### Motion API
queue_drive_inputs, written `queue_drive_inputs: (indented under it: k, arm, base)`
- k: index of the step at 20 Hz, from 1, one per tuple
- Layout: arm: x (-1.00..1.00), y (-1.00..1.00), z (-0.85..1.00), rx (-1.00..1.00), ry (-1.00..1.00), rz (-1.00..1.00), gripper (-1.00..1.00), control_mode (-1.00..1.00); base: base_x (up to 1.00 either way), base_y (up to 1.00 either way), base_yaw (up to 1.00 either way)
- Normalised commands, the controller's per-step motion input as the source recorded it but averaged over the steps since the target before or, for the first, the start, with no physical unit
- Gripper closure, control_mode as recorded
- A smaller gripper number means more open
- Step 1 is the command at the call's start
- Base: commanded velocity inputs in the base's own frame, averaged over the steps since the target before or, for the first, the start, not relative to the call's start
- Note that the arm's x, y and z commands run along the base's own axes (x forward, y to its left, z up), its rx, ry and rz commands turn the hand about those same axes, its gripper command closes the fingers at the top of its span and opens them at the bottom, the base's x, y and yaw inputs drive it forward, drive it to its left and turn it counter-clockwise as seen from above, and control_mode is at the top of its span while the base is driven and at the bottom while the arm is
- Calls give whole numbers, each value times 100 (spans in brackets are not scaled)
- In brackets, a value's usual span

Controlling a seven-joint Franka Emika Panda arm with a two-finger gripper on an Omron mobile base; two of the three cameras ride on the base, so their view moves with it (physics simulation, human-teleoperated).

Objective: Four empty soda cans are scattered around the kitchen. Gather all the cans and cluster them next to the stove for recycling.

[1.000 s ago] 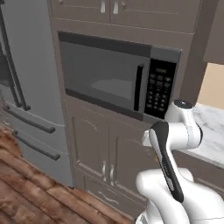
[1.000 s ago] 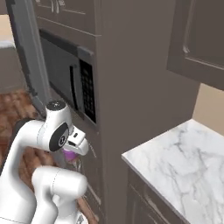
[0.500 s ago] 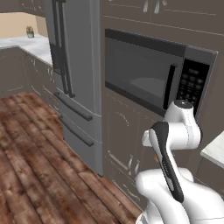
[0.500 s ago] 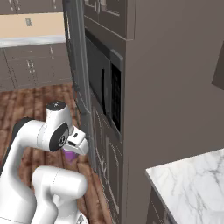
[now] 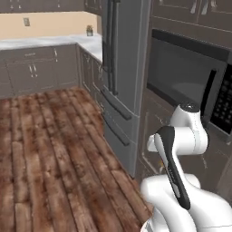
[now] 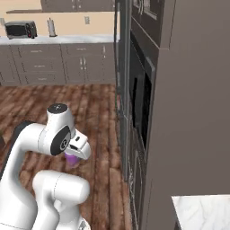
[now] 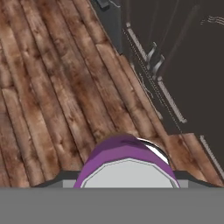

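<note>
The gripper (image 6: 72,158) is clamping 1 purple soda can (image 7: 127,165), a smooth silver-topped cylinder, above wood-plank floor (image 7: 52,92)

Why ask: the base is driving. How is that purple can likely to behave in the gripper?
The purple can looks small beside the arm, so probably light. Its smooth round wall may slip or twist in the gripper. Set down sideways, it would likely roll.

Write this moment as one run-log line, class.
phase: carrying | tool: shut on purple soda can | below: wood floor | nearby: refrigerator, microwave | stove: not reached
</note>
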Motion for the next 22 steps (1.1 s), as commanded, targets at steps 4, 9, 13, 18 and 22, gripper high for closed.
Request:
queue_drive_inputs:
  k: [4,9,13,18,22]
  arm:
    - [0,0,0,0,0,0,100,100]
    - [0,0,0,0,0,0,100,100]
    - [0,0,0,0,0,0,100,100]
    - [0,0,0,0,0,0,100,100]
    - [0,0,0,0,0,0,100,100]
  base:
    - [0,20,46]
    - [0,34,40]
    - [5,67,15]
    - [42,78,-12]
    - [93,30,-4]
